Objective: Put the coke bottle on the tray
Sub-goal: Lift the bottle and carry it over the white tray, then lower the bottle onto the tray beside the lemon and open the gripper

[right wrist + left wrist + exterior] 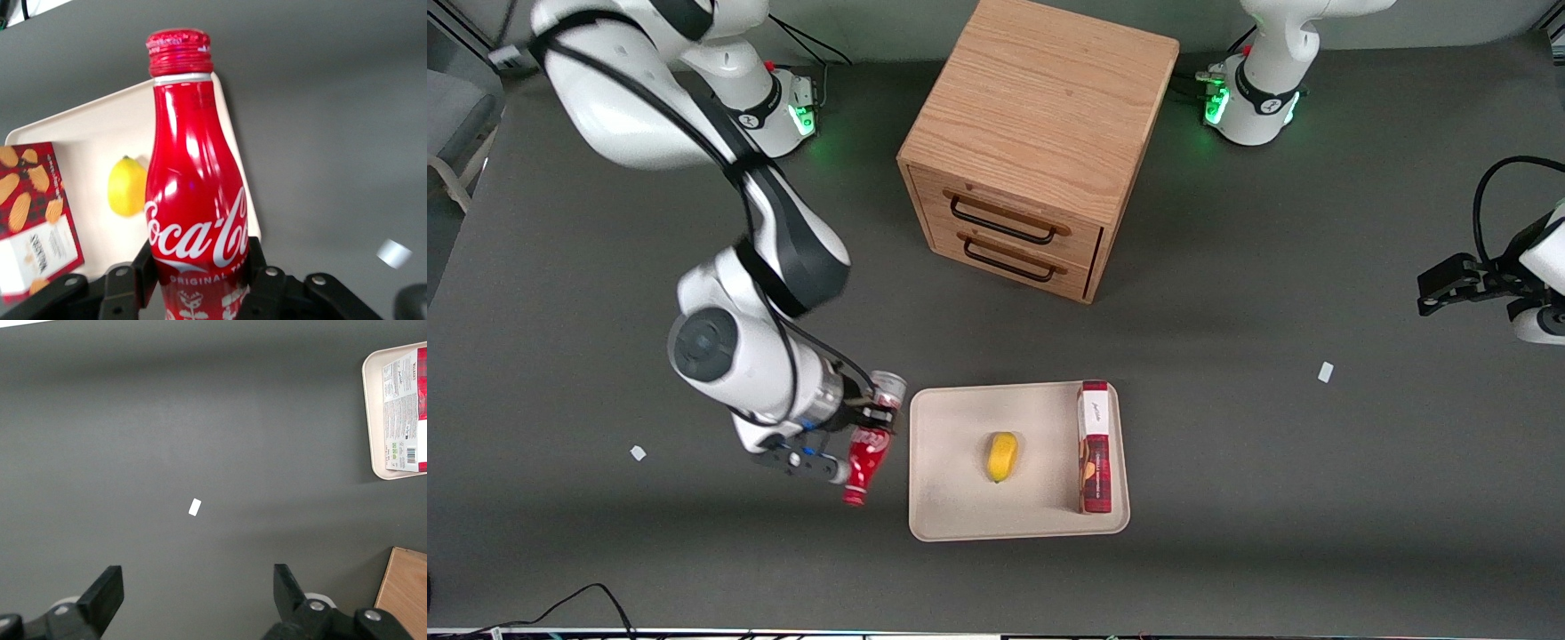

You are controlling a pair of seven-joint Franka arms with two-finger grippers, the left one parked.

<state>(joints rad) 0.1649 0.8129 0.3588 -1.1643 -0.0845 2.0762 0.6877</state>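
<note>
My right gripper (869,420) is shut on the coke bottle (868,458), a small red bottle with white script. The bottle is tilted over, its red cap pointing toward the front camera and its silvery base (889,388) away from it. It is held just outside the edge of the beige tray (951,520) that lies toward the working arm's end. In the right wrist view the fingers (148,260) clamp the lower body of the bottle (190,187), the gripper (199,268) is around it, and the tray (87,130) lies past it.
On the tray lie a yellow lemon (1002,456) and a red-and-white snack box (1095,444). A wooden two-drawer cabinet (1032,133) stands farther from the front camera. Small white paper scraps (638,452) (1326,372) lie on the grey table.
</note>
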